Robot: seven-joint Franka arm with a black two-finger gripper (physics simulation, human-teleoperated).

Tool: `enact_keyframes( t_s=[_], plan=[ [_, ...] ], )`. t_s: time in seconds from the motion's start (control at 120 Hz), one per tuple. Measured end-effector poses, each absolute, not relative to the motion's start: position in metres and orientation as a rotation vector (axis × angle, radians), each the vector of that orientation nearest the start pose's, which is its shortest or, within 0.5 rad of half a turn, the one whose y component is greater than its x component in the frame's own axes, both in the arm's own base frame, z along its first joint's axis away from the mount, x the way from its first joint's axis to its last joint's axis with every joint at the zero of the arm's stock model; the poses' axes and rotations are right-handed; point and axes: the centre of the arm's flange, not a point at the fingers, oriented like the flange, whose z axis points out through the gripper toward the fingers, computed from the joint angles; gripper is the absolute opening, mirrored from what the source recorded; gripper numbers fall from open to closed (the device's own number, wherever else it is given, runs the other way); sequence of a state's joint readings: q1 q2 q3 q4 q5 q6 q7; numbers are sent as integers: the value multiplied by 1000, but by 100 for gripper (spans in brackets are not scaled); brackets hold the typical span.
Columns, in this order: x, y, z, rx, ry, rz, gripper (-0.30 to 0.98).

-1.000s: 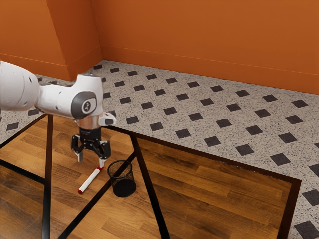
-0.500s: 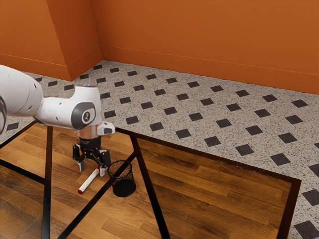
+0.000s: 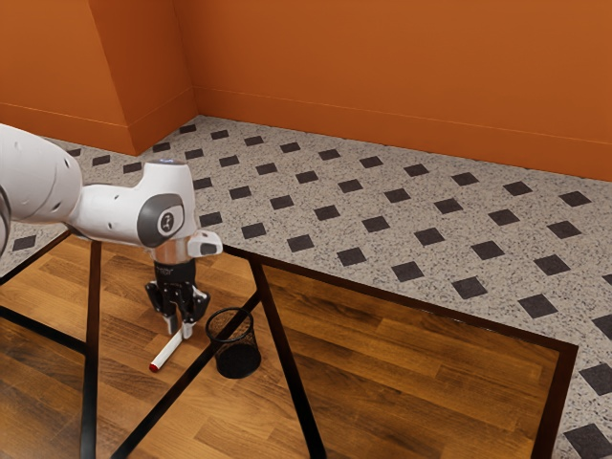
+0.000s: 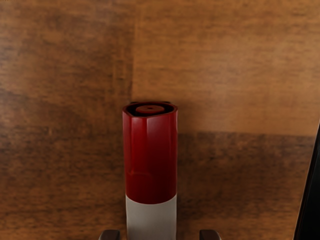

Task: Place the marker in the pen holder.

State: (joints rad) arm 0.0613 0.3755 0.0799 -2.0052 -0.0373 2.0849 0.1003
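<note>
Marker [image 4: 151, 160] btwn claw [image 3: 180, 330] tips

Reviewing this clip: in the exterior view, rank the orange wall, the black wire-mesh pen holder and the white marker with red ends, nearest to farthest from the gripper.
1. White marker with red ends: between the fingertips of the gripper.
2. Black wire-mesh pen holder: toward the exterior view's right.
3. Orange wall: beyond the table.
</note>
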Motion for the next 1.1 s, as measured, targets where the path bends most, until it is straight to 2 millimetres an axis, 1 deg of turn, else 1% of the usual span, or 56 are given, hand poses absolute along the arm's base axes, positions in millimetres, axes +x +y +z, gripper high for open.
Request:
enact_keyframes(
  t_s=[0.133,0.358,0.433,0.517,0.567,0.6,0.633,0.683,0.708,0.733,0.767,0.8,0.883,0.925,0.95,0.975,1.0,1.042,1.067,1.1],
  plan=[
    [565,77,245,-3144,-90,468,9],
    [564,76,240,-3147,-77,483,6],
    [564,76,238,-3146,-74,487,2],
    [564,76,238,-3144,-68,481,-2],
    [565,76,242,-3141,-63,466,-4],
    [567,76,254,-3138,-53,431,-5],
    [570,77,271,-3129,-37,384,-6],
    [576,69,309,-3100,33,264,-7],
    [578,61,332,-3077,80,185,-8],
    [580,49,354,-3054,136,104,-8],
    [572,32,375,-3022,208,7,-9],
    [560,14,382,-2990,279,-81,-9],
    [542,-27,402,-2919,416,-302,-10],
    [535,-47,417,-2891,463,-413,-10],
    [530,-55,425,-2878,478,-471,-10],
    [524,-57,432,-2869,474,-518,-10],
    [519,-54,435,-2865,452,-554,-10],
    [512,-47,434,-2865,409,-597,-10],
    [510,-49,435,-2865,395,-624,-10],
    [506,-57,437,-2865,389,-661,-10]
  ],
)
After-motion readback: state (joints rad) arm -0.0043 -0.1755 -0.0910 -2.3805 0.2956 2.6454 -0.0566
